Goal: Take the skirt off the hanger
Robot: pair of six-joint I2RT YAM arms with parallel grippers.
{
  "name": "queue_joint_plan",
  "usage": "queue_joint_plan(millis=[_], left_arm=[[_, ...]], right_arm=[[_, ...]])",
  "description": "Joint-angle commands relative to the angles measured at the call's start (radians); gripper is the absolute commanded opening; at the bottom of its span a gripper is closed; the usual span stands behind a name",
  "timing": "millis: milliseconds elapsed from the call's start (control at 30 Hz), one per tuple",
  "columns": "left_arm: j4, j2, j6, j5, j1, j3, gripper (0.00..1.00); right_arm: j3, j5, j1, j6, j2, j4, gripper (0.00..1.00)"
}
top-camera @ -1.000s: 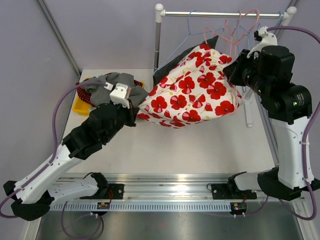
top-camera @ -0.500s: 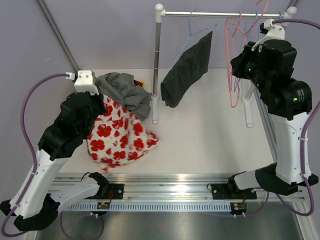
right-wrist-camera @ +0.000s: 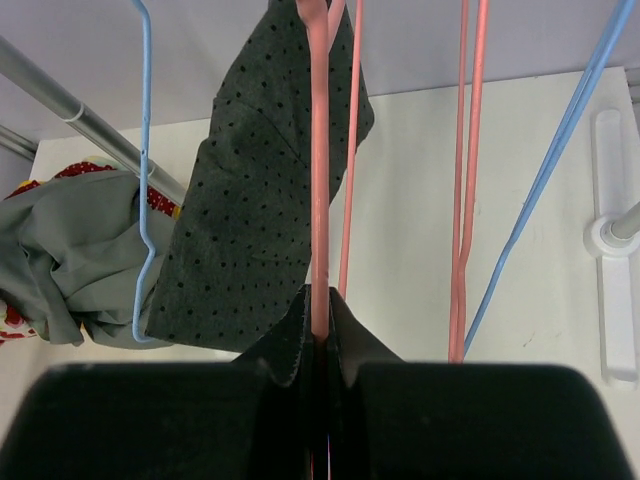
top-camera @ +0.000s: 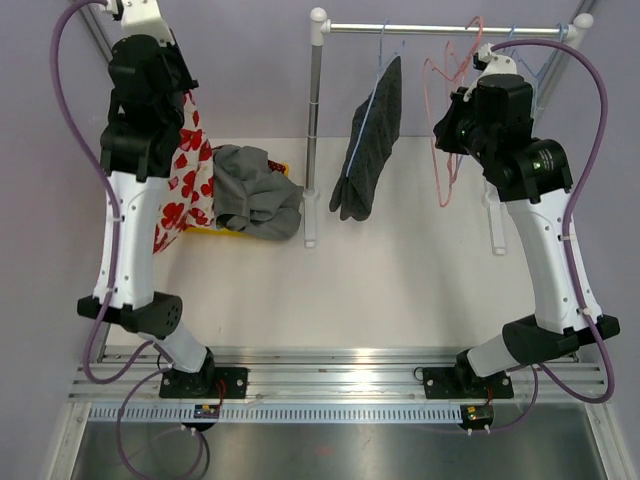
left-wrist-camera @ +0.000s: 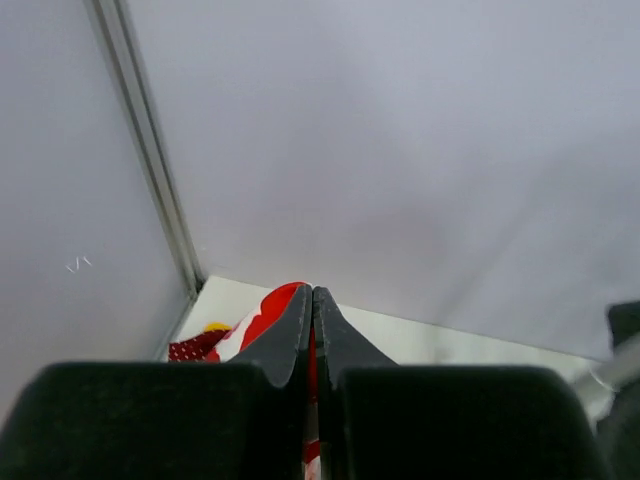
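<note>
White table (top-camera: 400,280), grey pile (top-camera: 255,190); skirt (top-camera: 185,185) in left hand (left-wrist-camera: 312,295), pink hanger (right-wrist-camera: 319,200) in right hand (right-wrist-camera: 318,300).

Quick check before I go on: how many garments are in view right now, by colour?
red-and-white floral skirt: 1
grey garment: 1
dark dotted garment: 1
red white-dotted garment: 1
Total: 4
</note>
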Motion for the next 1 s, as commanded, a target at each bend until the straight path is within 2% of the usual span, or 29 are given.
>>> queue_joint_plan(millis=[0,33,100,200,233,300,467,500,533,567,633,733,833,867,900,933,967], left_arm=[[0.058,0.124,0.025,0.05,0.078,0.061,0.0],[0.074,0.133,0.019,0.033,0.087,0.029,0.0],[0.175,0.118,-0.013,0.033,0.109,-0.181,0.0],[0.304,0.138,-0.102,0.143,0.167,-0.424,0.0],[0.296,0.202,-0.125,0.162,0.181,-0.425,0.0],[0.221,0.288,-0.168,0.209,0.205,-0.366,0.0],[0.154,0.487,-0.188,0.228,0.21,-0.264,0.0],[0.122,0.533,-0.197,0.242,0.215,-0.222,0.0],[0.088,0.572,-0.2,0.245,0.218,-0.116,0.0],[0.028,0.653,-0.202,0.251,0.221,-0.071,0.0],[-0.013,0.71,-0.21,0.251,0.225,0.024,0.0],[-0.038,0.788,-0.225,0.266,0.235,0.05,0.03],[-0.053,0.819,-0.24,0.32,0.244,0.038,0.37],[-0.07,0.817,-0.254,0.326,0.247,0.033,0.55],[-0.072,0.787,-0.257,0.326,0.247,0.015,0.84],[-0.051,0.755,-0.263,0.308,0.247,-0.011,0.99],[-0.026,0.703,-0.272,0.297,0.247,-0.114,0.99]], right_arm=[[-0.006,0.002,0.0,-0.02,-0.006,0.084,0.0],[-0.02,0.008,-0.003,-0.023,-0.008,0.088,0.0],[-0.032,0.01,-0.002,-0.026,-0.011,0.104,0.0],[-0.035,-0.001,-0.002,-0.019,0.003,0.108,0.0],[-0.026,-0.009,-0.003,-0.016,0.009,0.103,0.0],[-0.015,-0.015,-0.003,-0.01,0.017,0.092,0.0],[0.008,-0.003,-0.002,-0.016,0.017,0.088,0.0],[0.017,-0.003,-0.002,-0.017,0.023,0.077,0.0],[0.035,-0.004,-0.003,-0.017,0.026,0.072,0.0],[0.043,-0.004,-0.003,-0.019,0.029,0.065,0.0],[0.06,-0.003,-0.003,-0.022,0.035,0.063,0.0],[0.107,0.0,-0.002,-0.031,0.063,0.057,0.0],[0.175,0.013,-0.002,-0.043,0.112,0.043,0.0],[0.192,0.02,-0.002,-0.051,0.127,0.04,0.0],[0.23,0.031,-0.002,-0.055,0.156,0.037,0.0],[0.248,0.037,-0.003,-0.059,0.173,0.034,0.0],[0.267,0.043,-0.003,-0.063,0.19,0.026,0.0]])
